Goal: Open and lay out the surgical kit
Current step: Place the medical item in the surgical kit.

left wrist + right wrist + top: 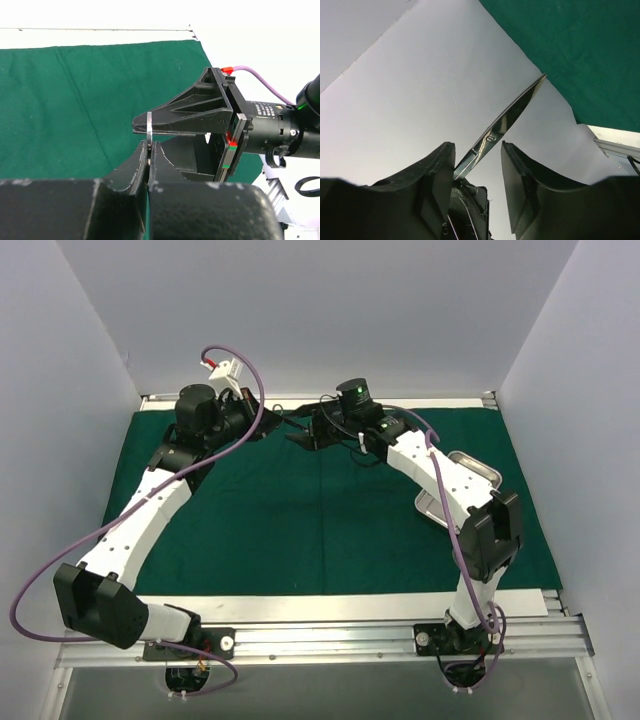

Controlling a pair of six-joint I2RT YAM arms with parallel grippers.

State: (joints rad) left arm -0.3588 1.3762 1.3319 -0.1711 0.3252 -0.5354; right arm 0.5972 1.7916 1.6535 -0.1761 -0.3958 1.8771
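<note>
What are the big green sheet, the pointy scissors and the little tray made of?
The green sheet looks like woven cloth: it is matte, with soft creases. The scissors look like polished steel, because the blade mirrors its surroundings. The tray seems to be shiny metal too, probably steel, with a bright rim.

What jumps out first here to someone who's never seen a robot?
Two white arms meet over the far edge of a dark green cloth. The left pincer is shut on silver scissors, whose blades poke between the open fingers of the right pincer. A shiny steel tray sits at the cloth's right, partly under one arm.
</note>
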